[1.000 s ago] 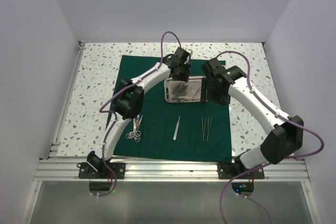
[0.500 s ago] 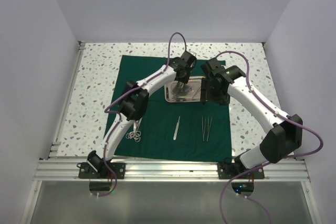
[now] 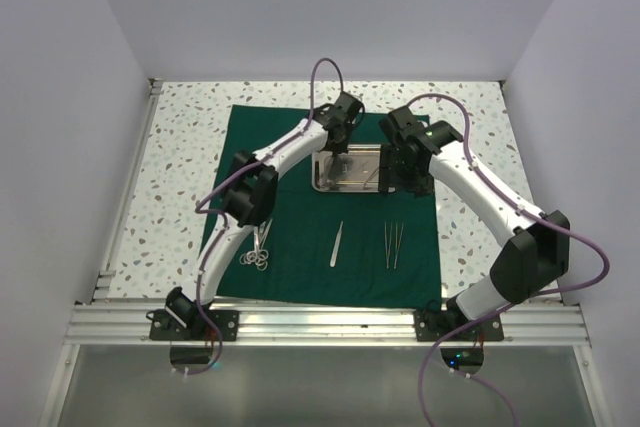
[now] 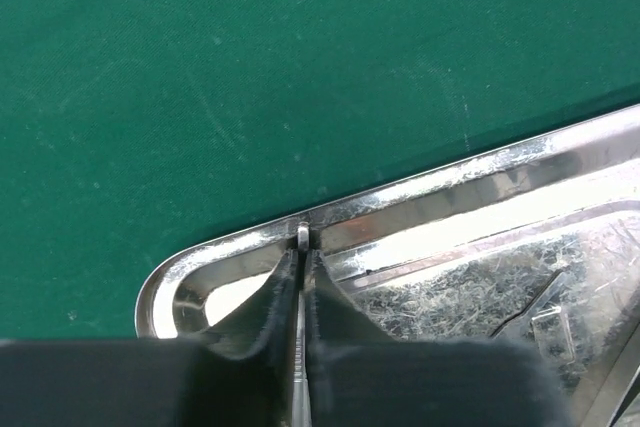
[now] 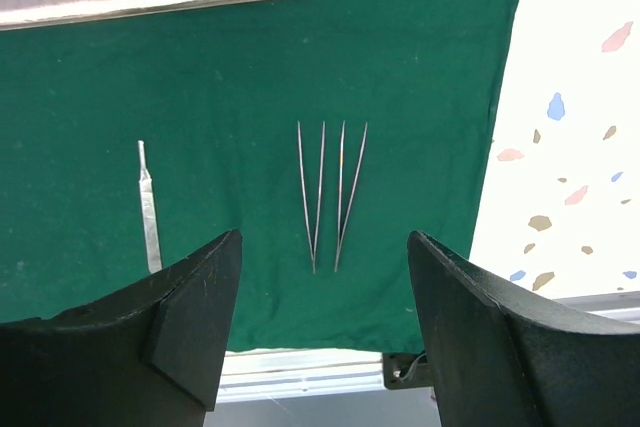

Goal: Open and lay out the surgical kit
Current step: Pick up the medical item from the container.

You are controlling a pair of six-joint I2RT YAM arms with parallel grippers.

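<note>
The dark green drape (image 3: 300,227) lies spread flat on the table. The shiny steel tray (image 3: 345,175) sits on its far middle. My left gripper (image 3: 340,144) is over the tray's far left corner. In the left wrist view it (image 4: 302,257) is shut on a thin steel instrument (image 4: 302,236), whose tip is at the tray rim (image 4: 450,175). My right gripper (image 3: 393,179) hovers at the tray's right end. In the right wrist view it (image 5: 325,297) is open and empty above two tweezers (image 5: 330,192).
Ring-handled scissors or forceps (image 3: 260,250) lie on the drape's near left. A flat steel instrument (image 3: 337,244) lies in the middle, with the two tweezers (image 3: 393,245) to its right. Speckled table (image 5: 570,97) borders the drape on the right. A metal rail (image 3: 320,322) runs along the near edge.
My left gripper dipped toward the tray's middle, then drew back to its far left corner. My right arm shifted slightly toward the far left.
</note>
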